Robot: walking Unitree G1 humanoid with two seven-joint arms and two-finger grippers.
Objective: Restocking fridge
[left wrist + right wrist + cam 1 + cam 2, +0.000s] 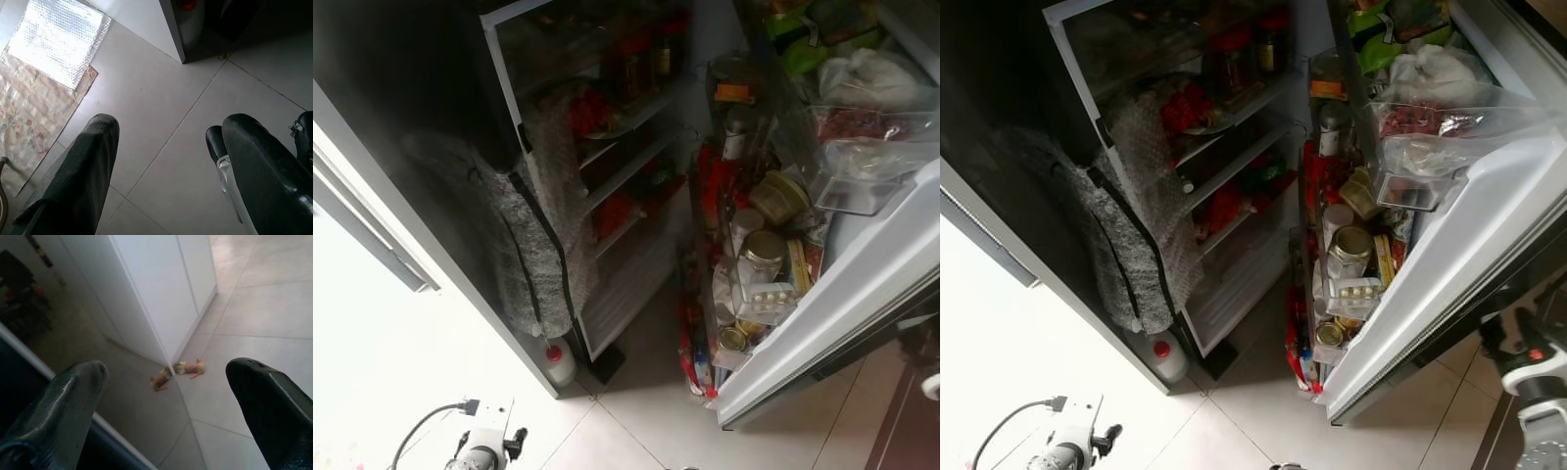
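Fridge (636, 176) stood open ahead, shelves packed with red-lidded jars and red packets. Door racks (1351, 294) were crammed: metal-lidded glass jar (1349, 250), small tin (1329, 334), blister pack of pills (1353, 291), clear plastic tub (1449, 132) holding bagged food. White bottle with red cap (557, 360) sat on pale floor tiles (636, 421) by the fridge corner. Left gripper (166, 161) was wide open, empty, over the tiles. Right gripper (166, 401) was wide open too, holding nothing, near the fridge door's glossy black outer face.
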